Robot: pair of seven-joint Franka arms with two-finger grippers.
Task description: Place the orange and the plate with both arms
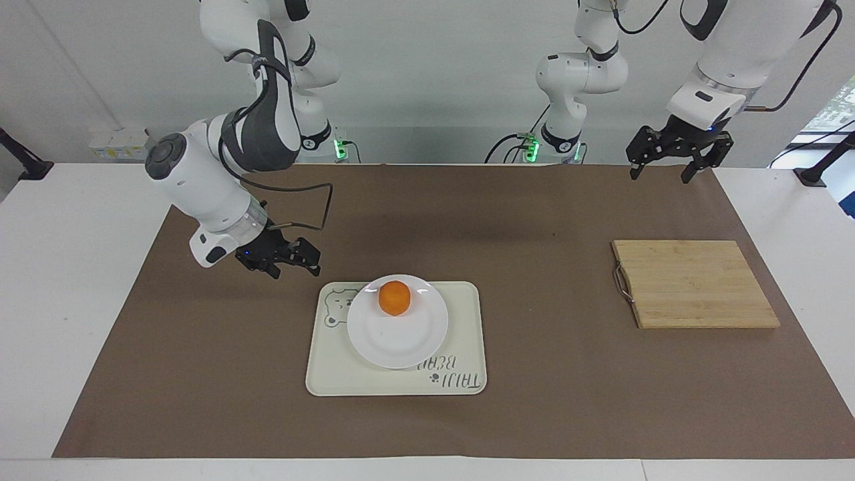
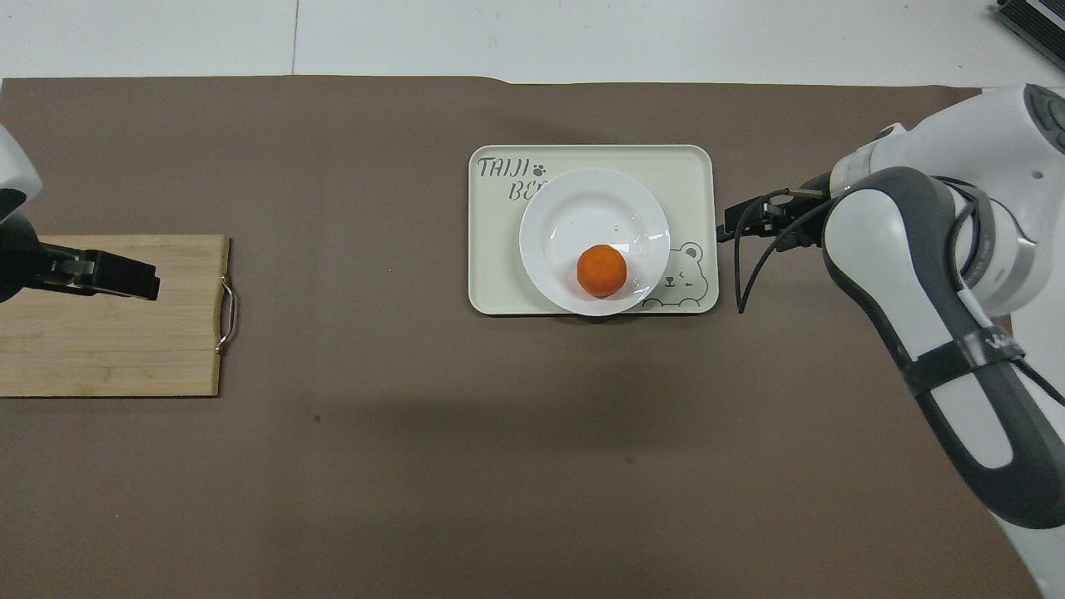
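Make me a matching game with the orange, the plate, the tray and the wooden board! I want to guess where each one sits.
Things:
1. orange
2. plate
3. tray
4. wooden board

Places:
A. on the brown mat, toward the left arm's end of the table
B. on the plate
C. on the brown mat, near the middle of the table
D. on the tray

Pairs: 1-B, 2-D, 3-C, 4-A
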